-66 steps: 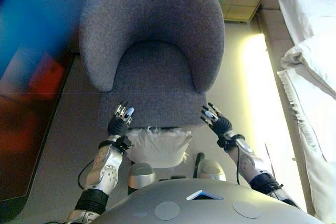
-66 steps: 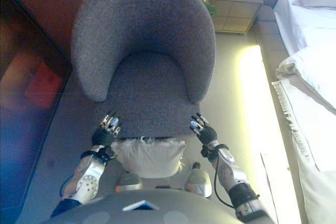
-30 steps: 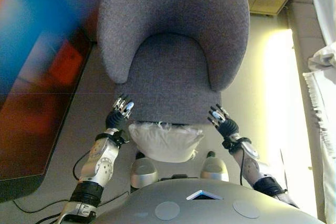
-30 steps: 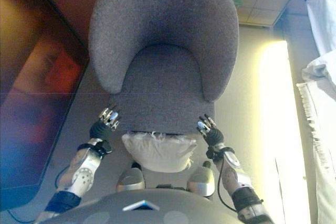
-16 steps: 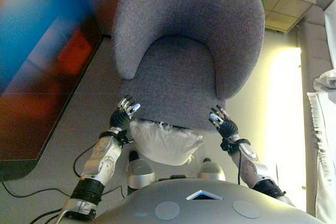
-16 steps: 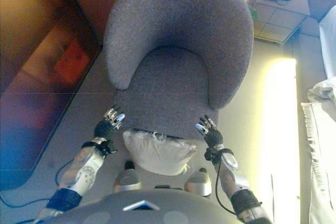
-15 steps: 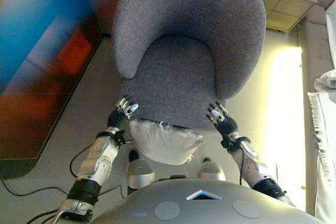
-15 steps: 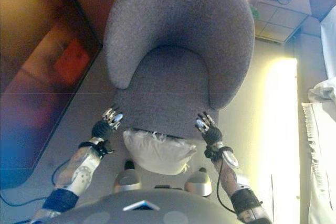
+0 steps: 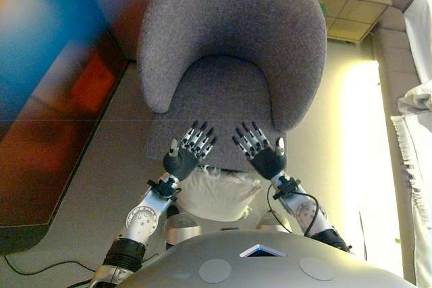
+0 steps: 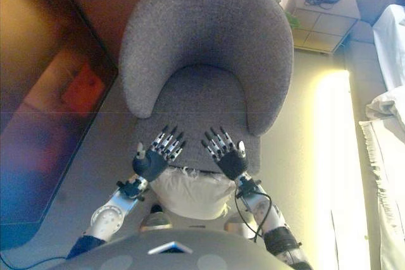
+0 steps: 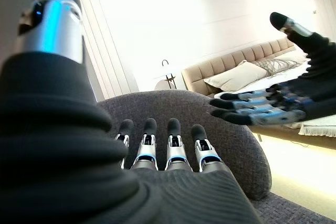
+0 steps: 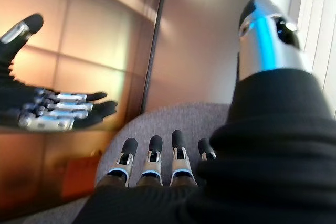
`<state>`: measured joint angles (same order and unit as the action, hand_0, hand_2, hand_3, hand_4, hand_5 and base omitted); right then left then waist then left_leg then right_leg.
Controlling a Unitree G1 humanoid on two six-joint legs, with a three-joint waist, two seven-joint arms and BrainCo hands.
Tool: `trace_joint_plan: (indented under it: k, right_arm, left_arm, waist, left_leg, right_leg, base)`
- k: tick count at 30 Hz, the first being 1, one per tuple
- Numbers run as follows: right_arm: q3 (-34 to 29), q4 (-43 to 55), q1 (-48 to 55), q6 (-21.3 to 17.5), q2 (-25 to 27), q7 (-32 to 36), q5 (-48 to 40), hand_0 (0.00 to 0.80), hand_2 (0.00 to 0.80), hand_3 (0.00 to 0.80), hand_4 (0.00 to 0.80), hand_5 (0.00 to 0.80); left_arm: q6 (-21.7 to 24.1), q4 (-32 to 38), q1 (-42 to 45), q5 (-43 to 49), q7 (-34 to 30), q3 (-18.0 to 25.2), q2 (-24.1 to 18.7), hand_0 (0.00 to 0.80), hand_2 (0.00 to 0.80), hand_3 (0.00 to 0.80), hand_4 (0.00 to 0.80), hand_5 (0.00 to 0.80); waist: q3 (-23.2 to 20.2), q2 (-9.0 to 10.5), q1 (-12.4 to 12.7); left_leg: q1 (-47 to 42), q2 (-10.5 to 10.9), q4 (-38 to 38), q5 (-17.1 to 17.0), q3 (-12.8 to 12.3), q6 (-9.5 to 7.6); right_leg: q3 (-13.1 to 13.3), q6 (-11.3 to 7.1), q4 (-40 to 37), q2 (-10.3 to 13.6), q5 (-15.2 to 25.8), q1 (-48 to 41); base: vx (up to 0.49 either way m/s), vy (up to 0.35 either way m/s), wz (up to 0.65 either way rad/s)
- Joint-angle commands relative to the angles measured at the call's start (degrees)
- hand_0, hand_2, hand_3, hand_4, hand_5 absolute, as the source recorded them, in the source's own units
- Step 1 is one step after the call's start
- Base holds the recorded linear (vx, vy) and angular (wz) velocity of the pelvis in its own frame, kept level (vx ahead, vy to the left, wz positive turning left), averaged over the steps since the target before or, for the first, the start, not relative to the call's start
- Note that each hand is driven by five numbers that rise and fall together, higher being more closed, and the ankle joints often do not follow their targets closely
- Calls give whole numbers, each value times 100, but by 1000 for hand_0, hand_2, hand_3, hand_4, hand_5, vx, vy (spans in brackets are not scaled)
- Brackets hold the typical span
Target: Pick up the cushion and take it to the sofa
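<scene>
The white cushion (image 9: 219, 193) lies low in front of the grey armchair (image 9: 236, 52), just below the front edge of its seat; it also shows in the right eye view (image 10: 190, 193). No hand touches it. My left hand (image 9: 187, 153) and right hand (image 9: 260, 152) are both open with straight, spread fingers. They hover side by side over the seat's front edge, above the cushion, palms turned upward. The left wrist view shows my left hand's straight fingers (image 11: 168, 150) over the seat and the right hand (image 11: 273, 103) opposite. The right wrist view shows the right hand (image 12: 157, 163) open.
A large dark screen (image 9: 47, 99) stands along the left. A bedside cabinet (image 9: 351, 1) with cables on top is at the back right. A bed with white bedding (image 9: 418, 99) runs along the right, with a strip of floor between it and the armchair.
Both hands have moved inward and up from beside the cushion to over the seat's front edge, fingers spread. The cushion has stayed in place. The camera has shifted slightly.
</scene>
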<state>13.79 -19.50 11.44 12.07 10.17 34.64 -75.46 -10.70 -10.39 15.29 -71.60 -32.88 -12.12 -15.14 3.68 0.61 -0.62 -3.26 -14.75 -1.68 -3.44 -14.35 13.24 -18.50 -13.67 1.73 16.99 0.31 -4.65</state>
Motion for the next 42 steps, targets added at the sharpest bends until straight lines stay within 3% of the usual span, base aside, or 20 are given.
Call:
trace_joint_plan:
  k: [1, 6, 8, 9, 10, 12, 15, 18, 26, 34, 42]
  right_arm:
    - [-179, 231, -267, -88, -124, 141, 43, 0, 0, 0, 0, 0]
    - [-152, 175, -232, -179, -101, 63, 142, 0, 0, 0, 0, 0]
    - [-134, 165, -186, -441, -43, -182, 548, 0, 0, 0, 0, 0]
    - [-121, 151, -168, -640, 7, -356, 850, 0, 0, 0, 0, 0]
    - [-84, 112, -178, -950, 102, -736, 1334, 0, 0, 0, 0, 0]
    - [-38, 91, -212, -1510, 287, -1461, 2287, 0, 0, 0, 0, 0]
    - [28, 17, -255, -2006, 607, -2384, 3877, 0, 0, 0, 0, 0]
    - [55, -254, -440, -2118, 821, -2872, 4392, 0, 0, 0, 0, 0]
    - [234, -1306, -1544, -2070, 911, -3990, 4742, 0, 0, 0, 0, 0]
    - [615, -2252, -2745, -1753, 1164, -4372, 5106, 0, 0, 0, 0, 0]
    - [752, -3096, -3973, -1440, 1400, -4794, 5209, 0, 0, 0, 0, 0]
  left_arm:
    - [49, 136, -257, -101, -100, 123, -47, 0, 0, 0, 0, 0]
    - [52, 71, -218, -11, 12, 137, -64, 0, 0, 0, 0, 0]
    - [422, 40, -177, 469, 477, 164, -104, 0, 0, 0, 0, 0]
    - [731, 9, -179, 897, 761, 179, -157, 0, 0, 0, 0, 0]
    - [1399, -68, -206, 1857, 1359, 173, -278, 0, 0, 0, 0, 0]
    - [1891, -100, -298, 3087, 2247, 186, -541, 0, 0, 0, 0, 0]
    - [1760, -204, -444, 3406, 2911, 297, -730, 0, 0, 0, 0, 0]
    - [1884, -610, -674, 3786, 3210, 237, -814, 0, 0, 0, 0, 0]
    - [2203, -1833, -1692, 4116, 4050, -108, -712, 0, 0, 0, 0, 0]
    - [2402, -2749, -2768, 4099, 4567, -472, -634, 0, 0, 0, 0, 0]
    - [2594, -3244, -3694, 4092, 5044, -613, -609, 0, 0, 0, 0, 0]
  waist:
    - [50, -67, 123]
    - [69, -79, 122]
    - [76, -72, 121]
    - [87, -63, 123]
    - [115, -52, 121]
    - [172, -31, 121]
    - [324, 7, 89]
    - [511, 36, 92]
    - [1251, -29, 177]
    - [1869, -151, 147]
    - [2190, -426, 42]
  left_leg:
    - [193, -564, 353, -92, -49, -21]
    - [185, -536, 353, -91, -21, -27]
    - [193, -514, 396, -57, 2, -30]
    - [204, -504, 430, -38, 22, -28]
    - [215, -491, 491, -6, 60, -31]
    - [297, -481, 679, 59, 140, -29]
    - [482, -444, 1003, 162, 263, -51]
    - [692, -451, 1218, 224, 387, -30]
    - [1912, -675, 2089, 356, 823, 174]
    - [3801, -724, 3352, 664, 1337, 176]
    - [5400, -621, 4328, 946, 1429, 142]
  right_leg:
    - [-167, -133, -37, 475, 764, 477]
    - [-112, -133, -34, 475, 758, 460]
    - [-91, -133, -13, 485, 749, 464]
    - [-80, -133, 5, 492, 746, 471]
    - [-38, -133, 42, 497, 731, 479]
    - [37, -133, 183, 545, 701, 539]
    - [246, -133, 507, 648, 619, 677]
    - [368, -133, 736, 767, 580, 832]
    - [794, -133, 1275, 990, 632, 1964]
    - [1500, -133, 2681, 1237, 374, 3953]
    - [1855, -133, 3769, 1164, 122, 5579]
  base:
    - [0, 0, 0]
    - [25, 7, 1]
    - [50, 7, 1]
    - [51, -1, 0]
    - [39, 0, 0]
    - [16, 4, 0]
    - [20, 38, 4]
    - [-19, 9, 10]
    - [-167, -11, 5]
    - [-160, 40, 3]
    - [-142, 50, 1]
